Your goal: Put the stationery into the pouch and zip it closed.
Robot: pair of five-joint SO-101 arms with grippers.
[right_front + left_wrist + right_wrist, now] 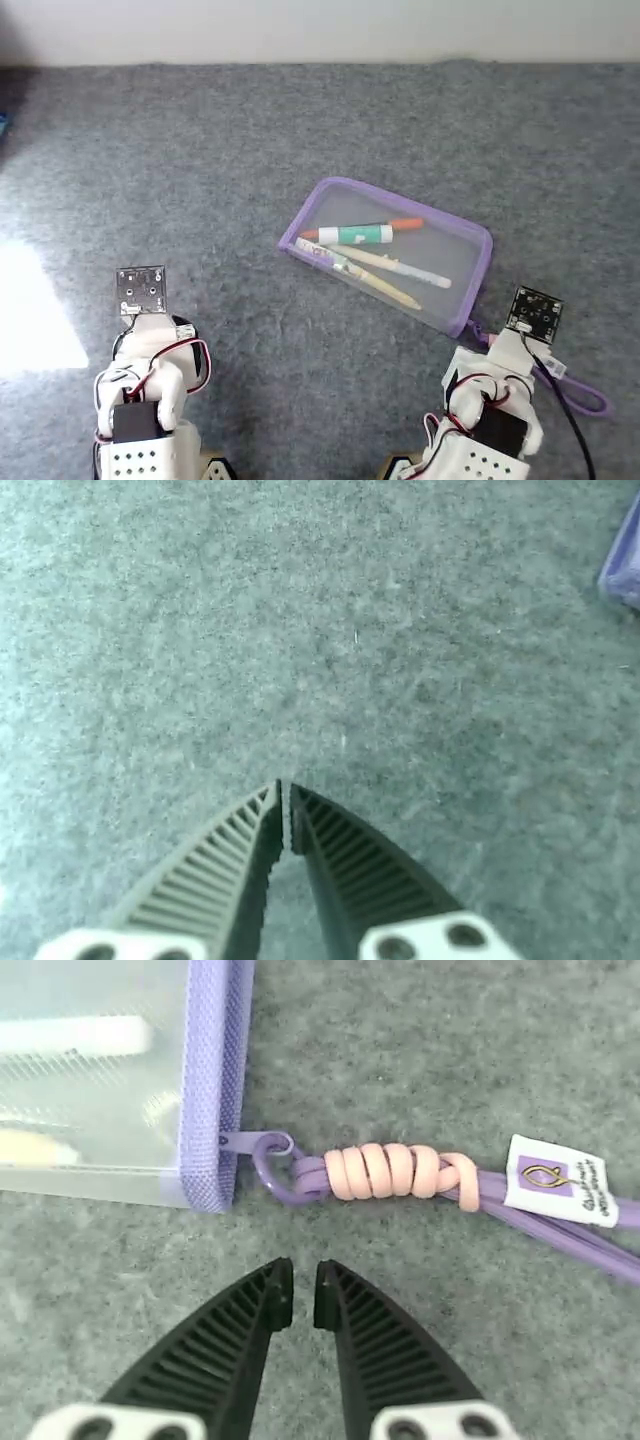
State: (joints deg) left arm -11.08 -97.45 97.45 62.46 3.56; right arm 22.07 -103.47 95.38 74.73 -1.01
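Pouch [440, 245] lies flat on the grey felt table [200, 150], out ahead of both arms and nearer the right one. Its translucent wall shows the stationery already inside: a green-and-white marker [360, 234], a white pen [405, 269] and a pale pencil [388, 287], lying side by side along its length. Lying flat like this, the pouch keeps them from rolling, and its purple binding [210, 1080] stays within reach.

The right gripper [303, 1295] hangs low over the felt with its tips drawn almost together, only a sliver between them and nothing held. Just beyond those tips, apart from them, is the pouch's corner. There a small purple ring [272, 1156] joins the strap [560, 1222] with its pink coil [390, 1172] and white tag [555, 1180]. The strap trails away across the felt past the fingers' outer side. With the ring at the very corner, the zip looks run to its end, though the frames don't settle that.

The left gripper [285, 810] is closed tip to tip on nothing. Bare felt lies all round it, and one pouch corner [625, 570] sits well off ahead, so there is ample room to swing. The right fingers have less room, with binding and strap close in front
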